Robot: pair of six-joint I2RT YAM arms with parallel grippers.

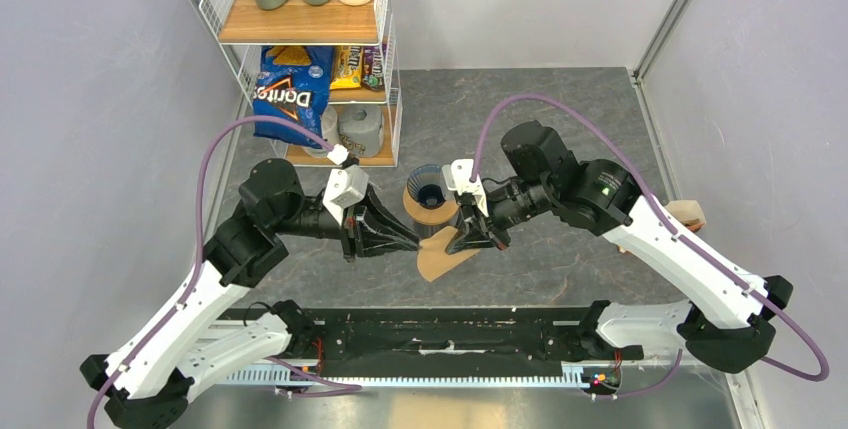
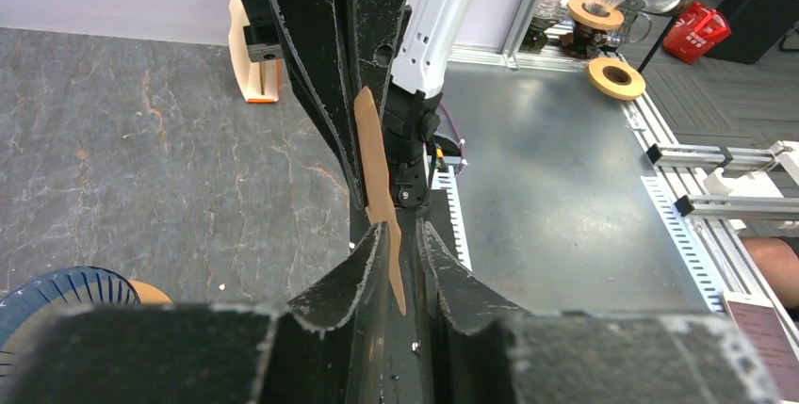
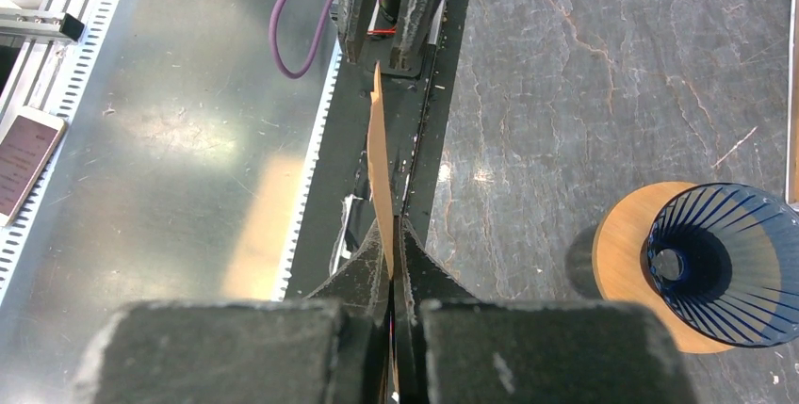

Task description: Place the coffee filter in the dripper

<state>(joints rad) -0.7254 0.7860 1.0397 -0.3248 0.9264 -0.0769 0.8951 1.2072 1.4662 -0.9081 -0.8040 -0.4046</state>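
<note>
The coffee filter point(image 1: 440, 257) is a flat light-brown paper piece held on edge above the table between the two arms. My right gripper point(image 1: 465, 239) is shut on its right end; in the right wrist view the filter point(image 3: 379, 169) sticks out edge-on from the closed fingertips point(image 3: 393, 223). My left gripper point(image 1: 415, 242) is at its left end; its jaws point(image 2: 403, 227) stand narrowly apart with the filter's edge point(image 2: 375, 169) between them, lying against the left finger. The blue ribbed dripper point(image 1: 432, 189) sits on a tan wooden ring point(image 3: 627, 253) just behind the grippers, also in the right wrist view point(image 3: 730, 263).
A wire shelf point(image 1: 385, 59) with a Doritos bag point(image 1: 290, 94) and bottles stands at the back left. An orange-and-white holder point(image 1: 690, 214) is at the right wall. The black base rail point(image 1: 450, 334) runs along the near edge under the filter.
</note>
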